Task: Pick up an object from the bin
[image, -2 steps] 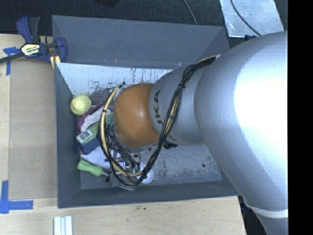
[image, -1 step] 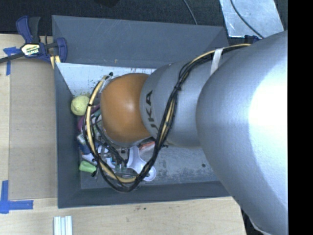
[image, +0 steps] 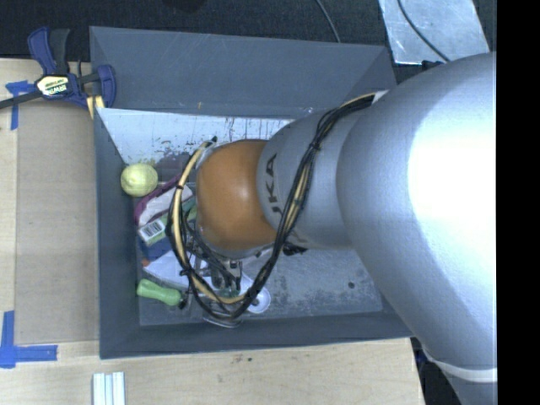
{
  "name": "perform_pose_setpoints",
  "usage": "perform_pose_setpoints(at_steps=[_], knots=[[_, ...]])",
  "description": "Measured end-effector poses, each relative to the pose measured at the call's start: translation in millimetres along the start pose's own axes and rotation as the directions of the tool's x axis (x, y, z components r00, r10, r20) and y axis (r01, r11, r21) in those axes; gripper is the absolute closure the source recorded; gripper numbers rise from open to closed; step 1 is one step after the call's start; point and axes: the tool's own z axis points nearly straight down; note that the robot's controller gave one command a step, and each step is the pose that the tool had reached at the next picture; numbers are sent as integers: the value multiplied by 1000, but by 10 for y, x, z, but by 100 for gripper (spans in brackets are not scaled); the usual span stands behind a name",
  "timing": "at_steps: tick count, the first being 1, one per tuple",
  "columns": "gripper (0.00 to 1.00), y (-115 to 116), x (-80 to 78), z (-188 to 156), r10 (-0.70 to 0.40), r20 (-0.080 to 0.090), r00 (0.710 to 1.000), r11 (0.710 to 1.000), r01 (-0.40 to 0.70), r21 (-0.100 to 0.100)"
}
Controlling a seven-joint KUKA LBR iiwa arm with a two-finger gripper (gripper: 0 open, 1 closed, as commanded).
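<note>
Camera view: orange-capped wrist [image: 232, 197] is hanging over the nine o'clock heap [image: 159, 226], cables [image: 187, 264] hiding the pincer [image: 218, 283]; grip, cannot tell.

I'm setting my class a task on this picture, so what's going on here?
A robot arm reaches from the right down into a grey metal bin. Its end effector hangs low over the bin's left part, close to a heap of small things: a yellow-green ball, a small labelled box and a green piece. Whether it holds anything cannot be seen.
</note>
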Motion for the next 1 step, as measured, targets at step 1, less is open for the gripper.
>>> perform_pose_setpoints(at_steps=[1], knots=[[0,265,175,88,301,10,954,954,-300,-10]])
